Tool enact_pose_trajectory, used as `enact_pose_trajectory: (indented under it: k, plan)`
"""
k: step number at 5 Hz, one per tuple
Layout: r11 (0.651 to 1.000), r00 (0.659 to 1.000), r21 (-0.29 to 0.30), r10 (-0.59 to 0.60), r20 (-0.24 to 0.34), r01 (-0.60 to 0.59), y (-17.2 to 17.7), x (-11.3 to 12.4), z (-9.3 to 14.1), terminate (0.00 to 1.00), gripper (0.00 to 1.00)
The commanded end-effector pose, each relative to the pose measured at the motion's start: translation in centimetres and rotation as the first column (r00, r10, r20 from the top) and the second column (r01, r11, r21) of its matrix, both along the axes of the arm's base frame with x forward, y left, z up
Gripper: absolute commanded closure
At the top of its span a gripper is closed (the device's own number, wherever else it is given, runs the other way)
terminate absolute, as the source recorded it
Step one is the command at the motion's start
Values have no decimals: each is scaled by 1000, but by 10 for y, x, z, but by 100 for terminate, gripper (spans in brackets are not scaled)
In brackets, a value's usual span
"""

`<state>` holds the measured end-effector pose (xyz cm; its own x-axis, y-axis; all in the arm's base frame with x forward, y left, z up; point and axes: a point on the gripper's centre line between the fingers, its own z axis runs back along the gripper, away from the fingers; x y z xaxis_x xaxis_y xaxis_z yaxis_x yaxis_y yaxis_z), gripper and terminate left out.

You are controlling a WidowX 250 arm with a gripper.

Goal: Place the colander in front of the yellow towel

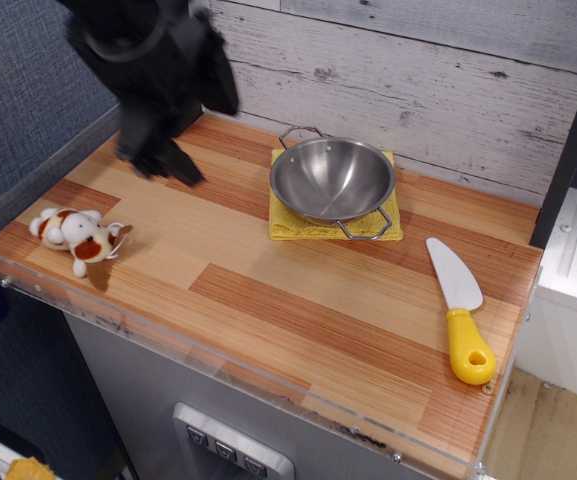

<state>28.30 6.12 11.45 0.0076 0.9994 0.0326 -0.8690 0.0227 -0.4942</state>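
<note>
— What colours are on the table?
— Striped light and reddish wood. A silvery colander sits on a yellow towel.
— Anything else?
— A white knife with a yellow handle, a white-and-brown toy dog, a black gripper.

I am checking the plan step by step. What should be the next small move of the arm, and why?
Probably carry the gripper right and down toward the colander, aiming at its near wire handle. The colander sits on the yellow towel, not in front of it, and the gripper, blurred, hangs well to its left and holds nothing.
</note>
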Motion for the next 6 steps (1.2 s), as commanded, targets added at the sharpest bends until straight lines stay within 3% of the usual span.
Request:
enact_pose_trajectory:
  k: [1, 4, 6]
  plan:
    - [999, 998, -36, 3, 58, -1, -19, 19, -24, 0, 0]
    - [997, 998, -40, -61, -29, 60, -27, 58, -62, 0, 0]
    - [994, 992, -16, -111, -60, 110, -38, 67, -78, 0, 0]
